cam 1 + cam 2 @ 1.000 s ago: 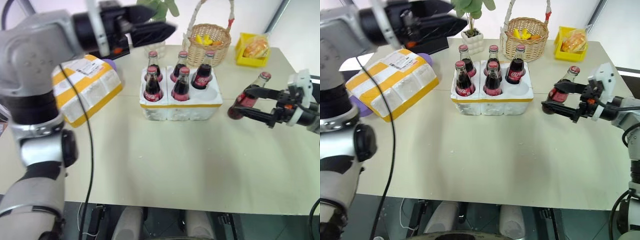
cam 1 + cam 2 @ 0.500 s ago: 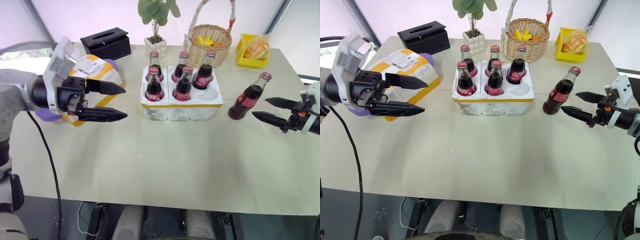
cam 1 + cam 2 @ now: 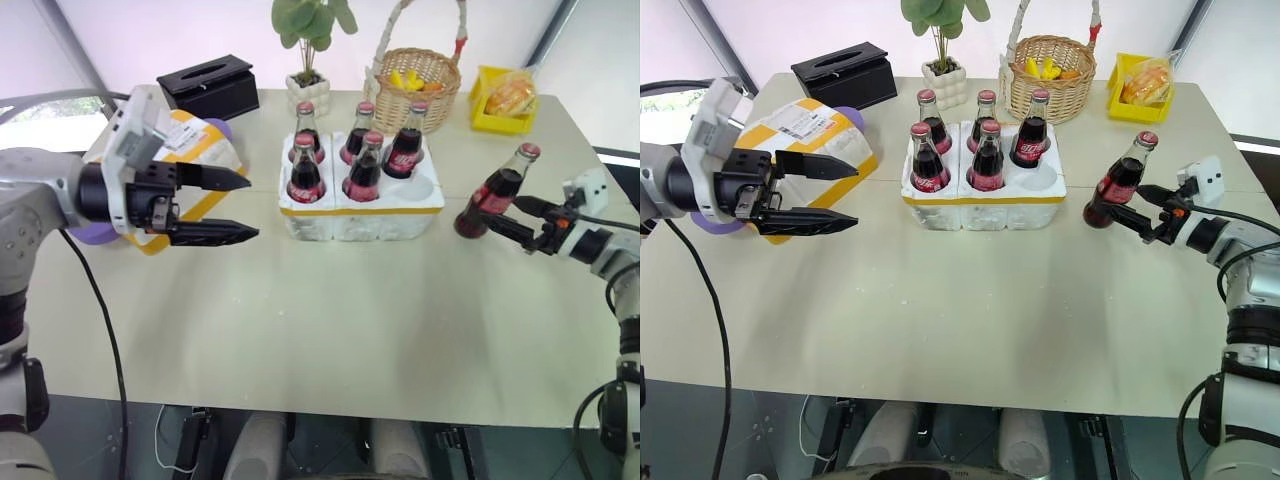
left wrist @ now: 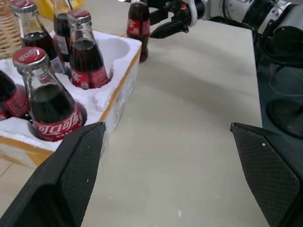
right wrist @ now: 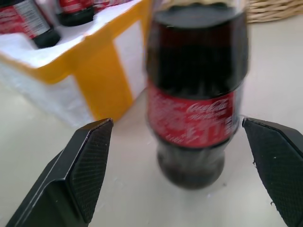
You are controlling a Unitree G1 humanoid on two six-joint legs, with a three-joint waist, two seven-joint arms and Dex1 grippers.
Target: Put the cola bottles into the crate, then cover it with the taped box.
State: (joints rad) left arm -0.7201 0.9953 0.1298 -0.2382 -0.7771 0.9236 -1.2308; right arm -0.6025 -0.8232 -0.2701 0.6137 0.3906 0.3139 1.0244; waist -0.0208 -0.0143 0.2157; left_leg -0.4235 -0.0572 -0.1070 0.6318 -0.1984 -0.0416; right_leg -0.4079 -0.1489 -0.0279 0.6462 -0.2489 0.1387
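Bottles point(image 3: 362, 157) of cola, five of them, stand upright in the wells of the white crate point(image 3: 362, 210) with its yellow band, which sits toward the far middle of the table point(image 3: 330, 330). We see one well empty, at the crate's front right corner. The sixth bottle point(image 3: 492, 193) stands on the table just right of the crate, leaning a little in our head views, with its red label facing our right wrist camera.

Our right claw point(image 3: 1140, 208) is wide open and level, its two black fingers reaching to either side of that lone bottle without touching it, as far as we can tell; in the right wrist view the bottle sits between the finger pads point(image 5: 90, 161) with gaps on both sides.

Our left claw point(image 3: 238, 205) is also spread open and holds nothing, hovering above the table left of the crate and pointing toward it. Behind it lies the taped box point(image 3: 800, 140), white with yellow bands and a shipping label, near the table's left edge.

Along the far edge we see a black tissue box point(image 3: 212, 85), a potted plant point(image 3: 308, 40), a wicker basket point(image 3: 418, 80) and a yellow tray point(image 3: 505, 100).
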